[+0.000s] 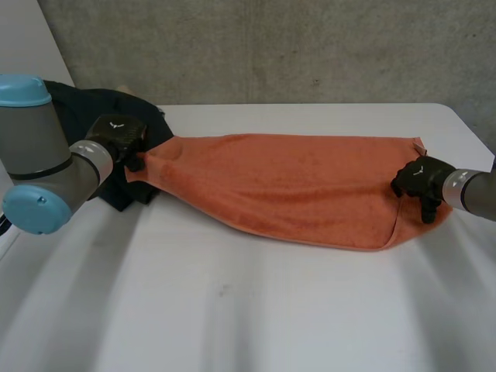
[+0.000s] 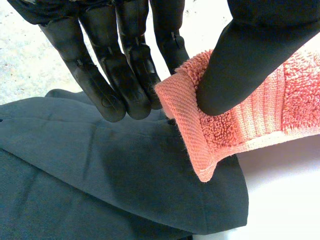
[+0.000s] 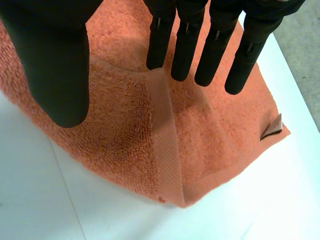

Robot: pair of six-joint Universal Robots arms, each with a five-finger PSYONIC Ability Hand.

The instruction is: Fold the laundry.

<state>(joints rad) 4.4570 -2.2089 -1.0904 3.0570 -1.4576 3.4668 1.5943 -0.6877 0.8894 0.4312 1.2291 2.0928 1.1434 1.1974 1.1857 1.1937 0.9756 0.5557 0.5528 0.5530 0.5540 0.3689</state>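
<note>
An orange towel (image 1: 294, 186) lies stretched lengthwise across a white table (image 1: 232, 310), with a robot hand at each end.

At the towel's left end, partly beneath it, sits a rumpled dark garment (image 1: 81, 108). It looks like laundry waiting its turn. The left hand (image 1: 118, 138) is above this garment and grips the towel's left corner. The wrist view shows its thumb (image 2: 240, 65) pressed onto the hemmed corner, with straight fingers (image 2: 115, 85) backing it from the other side. The cloth gathers to a point at this grip, so the corner is probably raised off the table, ready to be carried over for a fold.

The towel's middle lies broad and mostly flat on the table.

At the towel's right end, the right hand (image 1: 418, 178) is over the cloth, just inside the end edge. Its fingers (image 3: 215, 45) are straight and spread, and its thumb (image 3: 55, 65) stands well apart from them. No pinch is visible. A woven hem band (image 3: 165, 135) runs out from under the fingertips across a doubled layer of towel. Whether the fingertips press on the cloth cannot be told. The hand seems placed to steady this end, or to take it, while the other end is handled. The fold looks barely begun.
</note>
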